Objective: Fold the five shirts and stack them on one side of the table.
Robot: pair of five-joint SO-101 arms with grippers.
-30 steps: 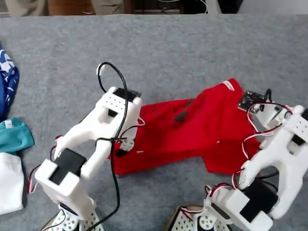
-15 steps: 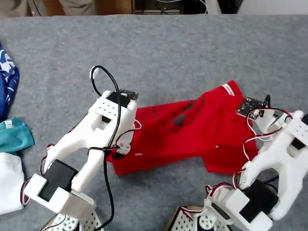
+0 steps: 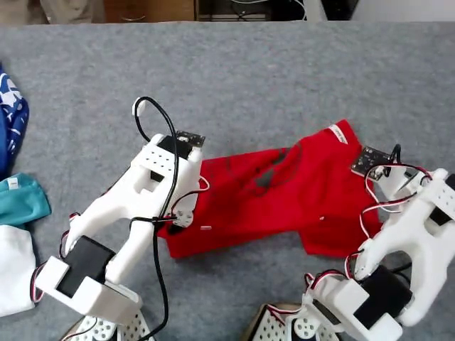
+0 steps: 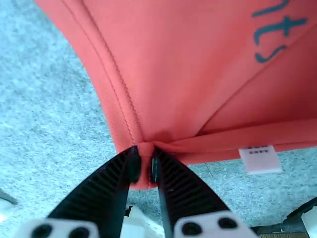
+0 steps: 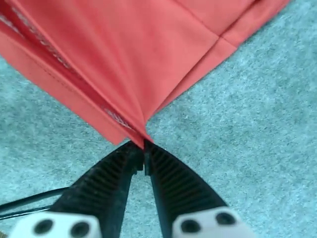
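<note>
the left gripper (image 4: 142, 166) is pinched almost closed on a bunched fold at the edge of the red shirt (image 3: 284, 192), near a small white tag (image 4: 259, 157). the right gripper (image 5: 143, 158) is clamped tight on a gathered corner at the other end. the red shirt lies rumpled between the two arms on the grey table (image 3: 284, 71). well apart, at the table's left edge, a white shirt (image 3: 14, 270), a teal shirt (image 3: 21, 199) and a blue patterned shirt (image 3: 11, 121) lie side by side.
</note>
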